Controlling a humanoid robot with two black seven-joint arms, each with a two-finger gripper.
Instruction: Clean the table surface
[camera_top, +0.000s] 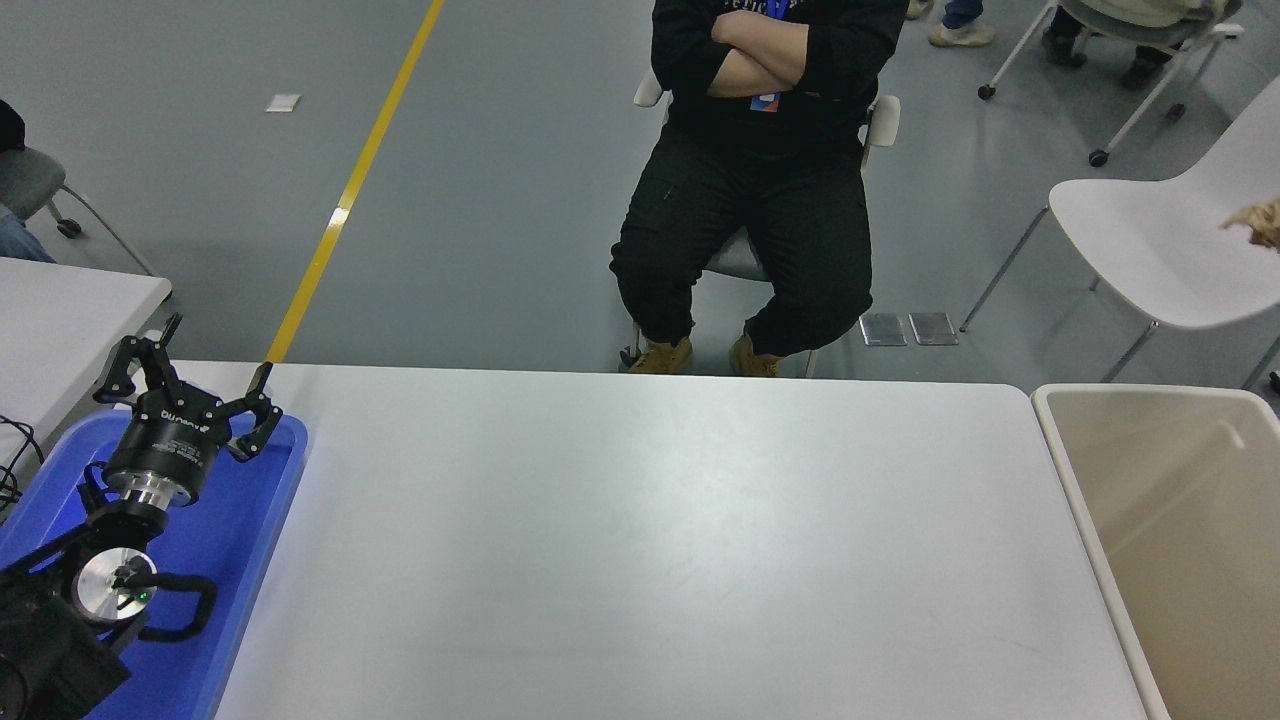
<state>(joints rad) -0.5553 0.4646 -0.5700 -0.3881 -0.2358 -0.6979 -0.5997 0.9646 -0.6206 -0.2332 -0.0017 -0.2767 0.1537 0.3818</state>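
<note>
The white table surface (640, 540) fills the lower middle of the head view and is bare. My left gripper (195, 375) is parked at the lower left, open and empty, above the blue tray (245, 520). My right gripper and arm are out of view. Only the tip of a tan crumpled thing (1262, 222) shows at the right edge, high above the floor beyond the table; I cannot see what holds it.
A beige bin (1072, 480) stands against the table's right end. A person (760, 180) sits with folded arms beyond the far edge. A white chair (1150, 240) stands at the back right. A smaller white table's corner (70, 320) is at the left.
</note>
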